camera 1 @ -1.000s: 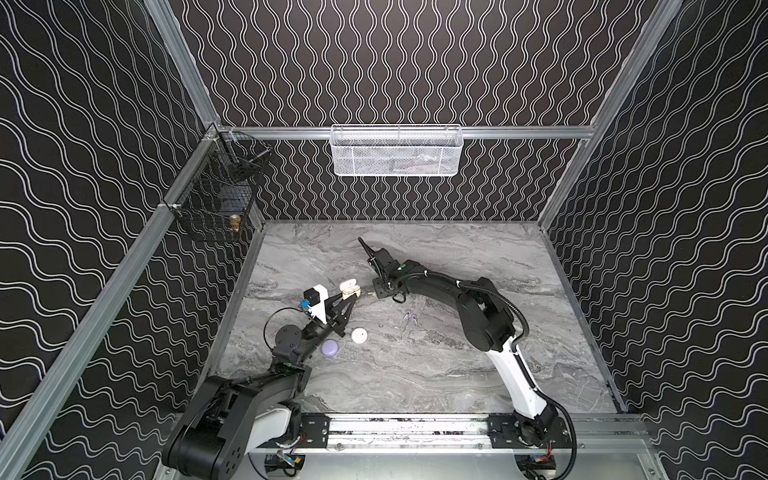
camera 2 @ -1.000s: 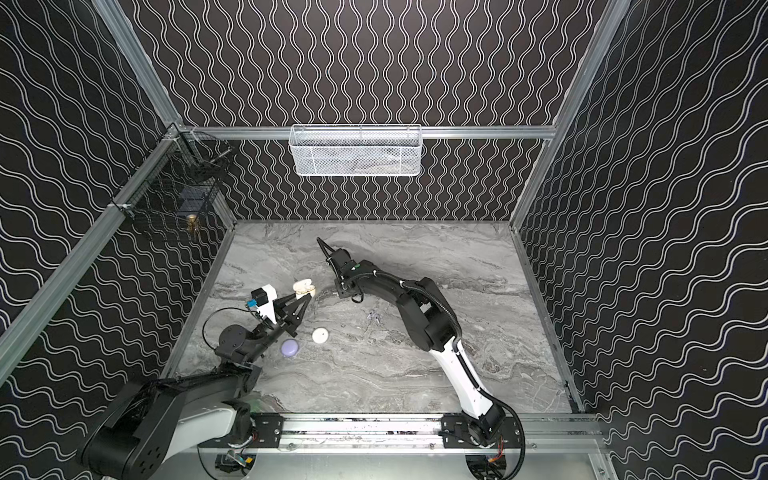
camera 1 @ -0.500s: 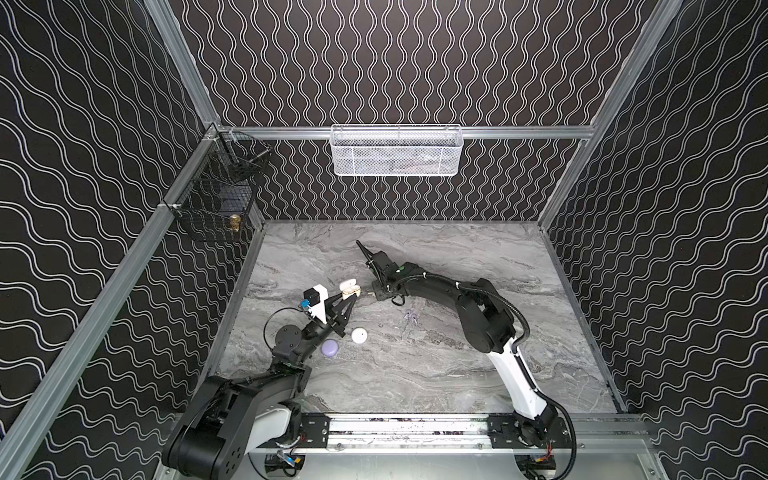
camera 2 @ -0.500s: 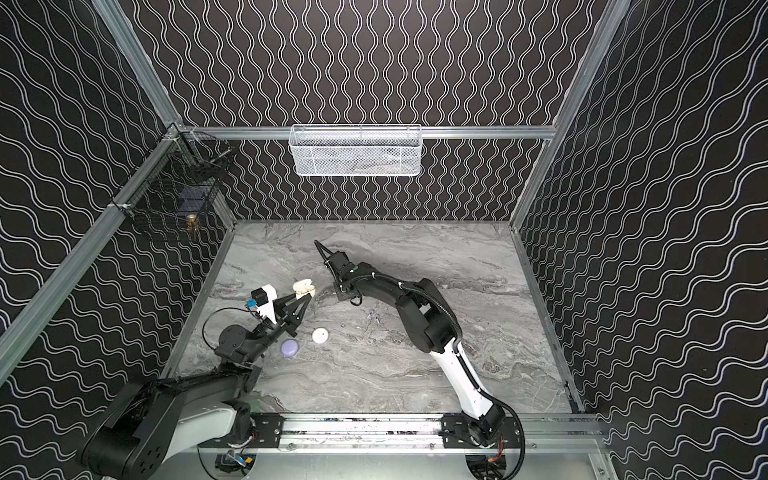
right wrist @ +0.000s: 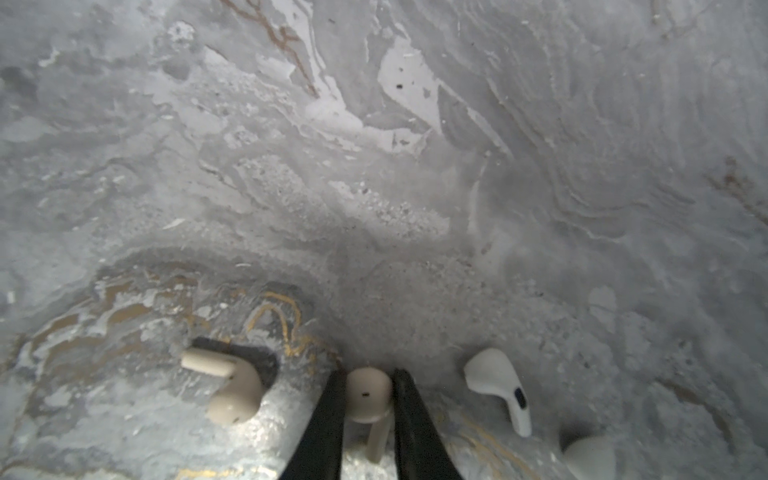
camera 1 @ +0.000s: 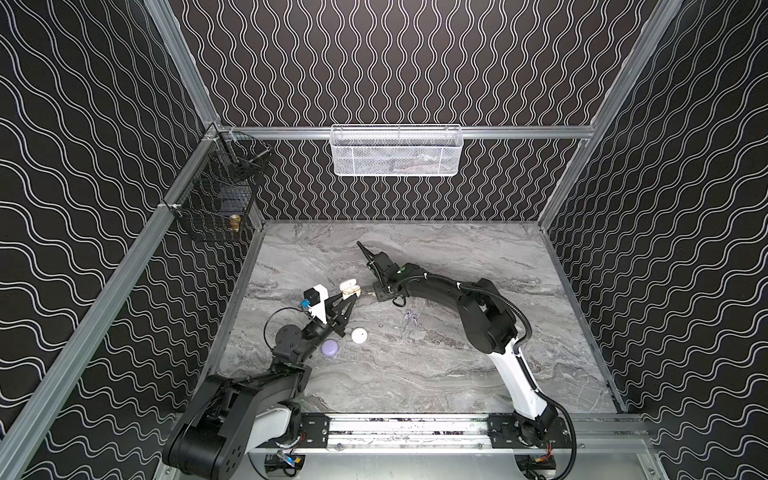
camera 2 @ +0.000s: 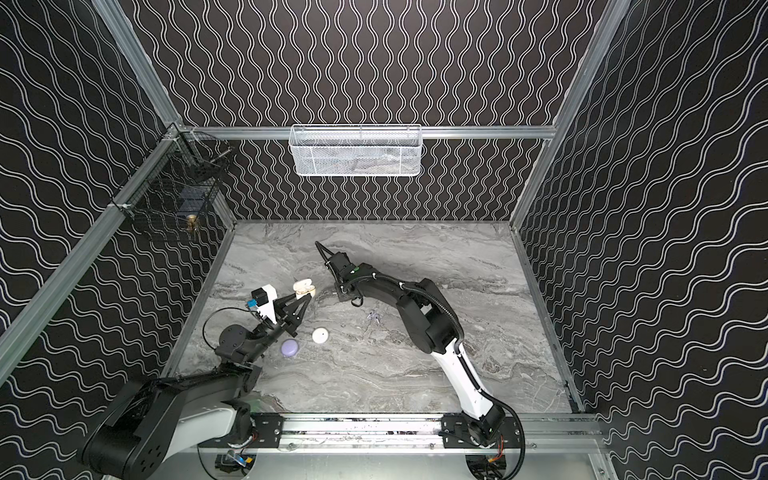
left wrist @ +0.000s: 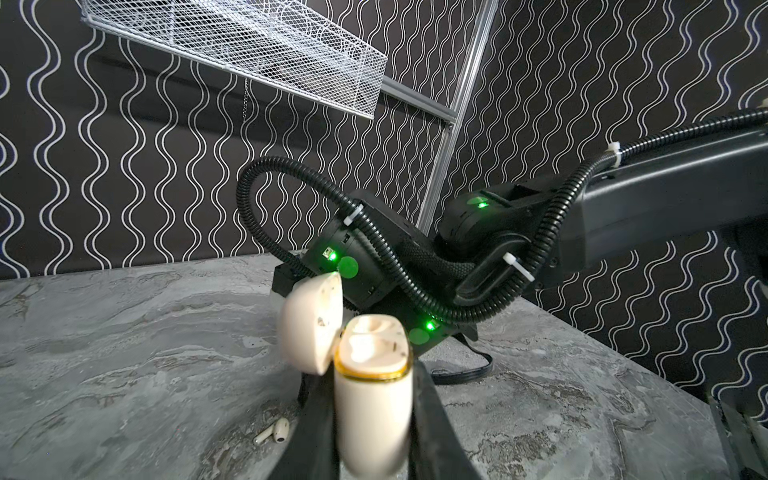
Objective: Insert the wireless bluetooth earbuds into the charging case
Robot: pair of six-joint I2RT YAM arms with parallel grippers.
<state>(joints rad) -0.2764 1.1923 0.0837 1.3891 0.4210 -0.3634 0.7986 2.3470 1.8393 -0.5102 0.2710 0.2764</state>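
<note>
My L gripper [camera 1: 351, 296] was clamped on the open cream charging case [camera 1: 348, 287], lid up, at 9 o'clock of my R gripper [right wrist: 370, 376] in both top views. R jaws pinched one cream earbud [right wrist: 368, 397] down at the table [right wrist: 374, 166]. A spare cream bud [right wrist: 232, 390] and a white bud [right wrist: 498, 386] lay either side of it. The lilac pair [camera 1: 410, 318] lay at 4 o'clock of R

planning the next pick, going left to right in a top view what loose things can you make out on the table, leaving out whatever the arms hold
lilac case → white round case → lilac earbuds
</note>
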